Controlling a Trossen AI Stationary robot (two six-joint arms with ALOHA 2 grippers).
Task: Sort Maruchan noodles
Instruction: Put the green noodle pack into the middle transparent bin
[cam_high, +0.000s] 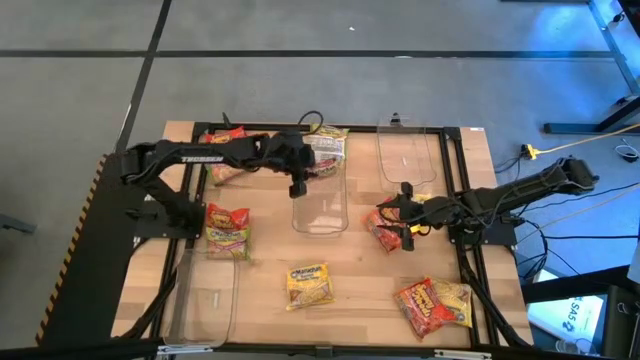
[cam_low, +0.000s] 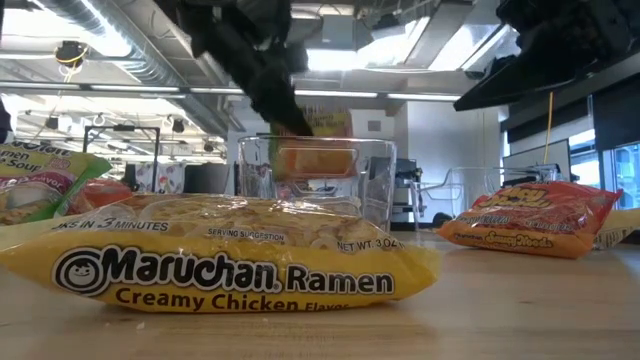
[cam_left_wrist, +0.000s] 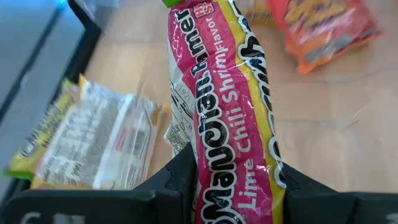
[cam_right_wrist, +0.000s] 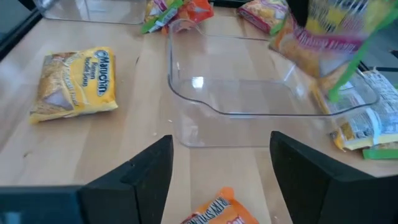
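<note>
Tabletop (cam_high: 350, 260) with three clear bins, arranged so that each can receive one flavour. The middle bin (cam_high: 320, 205) lies under the left arm; another bin (cam_high: 407, 160) sits at the far edge and a third bin (cam_high: 205, 295) at the near left corner. The left pincer (cam_high: 297, 172) is clenched on a lime chili shrimp packet (cam_left_wrist: 227, 118), gripped at one end so it hangs lengthwise above the middle bin, presumably for dropping in. The right pincer (cam_right_wrist: 217, 162) stands released high above a red packet (cam_high: 383, 232) beside that bin, probably its next pick. Other packets are loose: a creamy chicken packet (cam_high: 308, 284) near the front, a red and a yellow one (cam_high: 432, 303) at the right.
</note>
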